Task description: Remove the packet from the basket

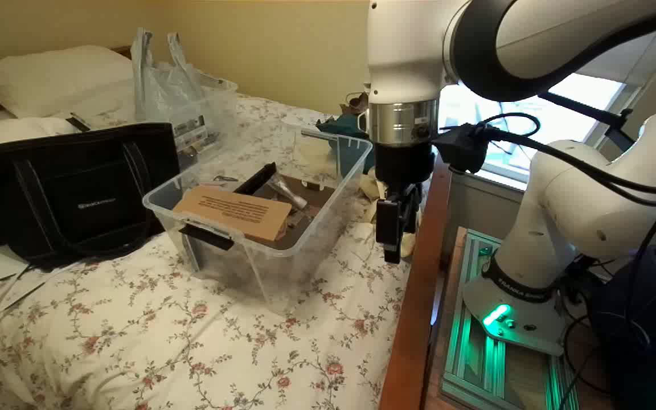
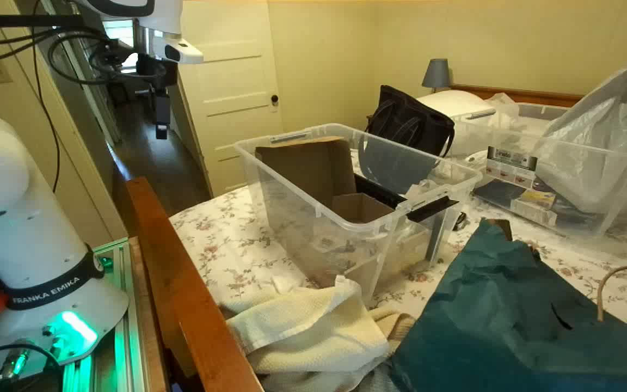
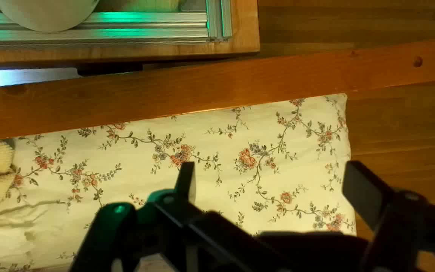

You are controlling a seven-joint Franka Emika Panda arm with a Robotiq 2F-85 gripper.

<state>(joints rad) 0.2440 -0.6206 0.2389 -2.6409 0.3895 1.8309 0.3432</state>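
Lying in the clear tub (image 1: pixel 271 273) is what I take for the packet (image 1: pixel 292 195), a shiny see-through wrapping beside a black strip (image 1: pixel 255 177); I can't be sure, since a cardboard box (image 2: pixel 308 169) covers much of one end. Its printed flap (image 1: pixel 231 210) leans high by the rim, probably because it is too stiff to fold down. The tub sits on the flowered bedspread (image 1: pixel 203 353), near the wooden rail (image 1: pixel 413 319), which I'd guess puts it within reach of the arm (image 1: pixel 613 193) mounted just across. Past the tub from that rail, a black bag (image 1: pixel 77 199) stands, likely off to that side so the way in is free. A cream towel (image 2: pixel 313 332) lies bunched beside the tub, with a crumpled teal sheet (image 2: pixel 509 310) next to it, perhaps just laid out of the way.

The gripper (image 3: pixel 270 181) hangs pointing down over the bedspread's corner, well apart from the tub, its fingers (image 3: pixel 366 194) spread wide with nothing between them. Bare and wide like that, it looks ready, and I judge the picking hasn't begun. Next it should swing over the tub and come down beside the flap; bumping that cardboard could shove it onto the packet.
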